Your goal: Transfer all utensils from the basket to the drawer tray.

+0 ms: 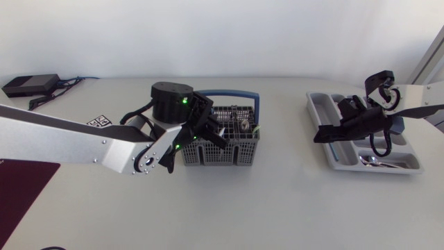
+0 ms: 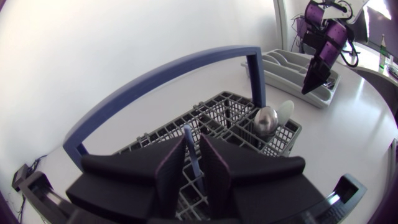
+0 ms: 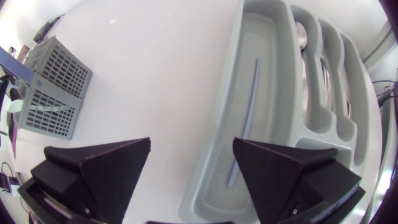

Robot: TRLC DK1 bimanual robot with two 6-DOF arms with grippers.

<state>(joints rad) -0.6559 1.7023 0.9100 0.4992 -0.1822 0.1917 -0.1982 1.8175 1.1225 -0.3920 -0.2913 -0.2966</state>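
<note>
One white table (image 1: 277, 212): basket (image 1: 222, 154), tray (image 1: 312, 103), utensil (image 2: 190, 146)

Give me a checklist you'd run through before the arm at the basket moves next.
1. Left gripper aligned over the blue utensil in the basket: ok.
2. Grip on it firm: cannot tell.
3. Basket handle clear of the lift path: ok, it arches ahead.
4. Right gripper open and empty above the tray: ok.
5. Basket emptied: not ok, a spoon is in it.
</note>
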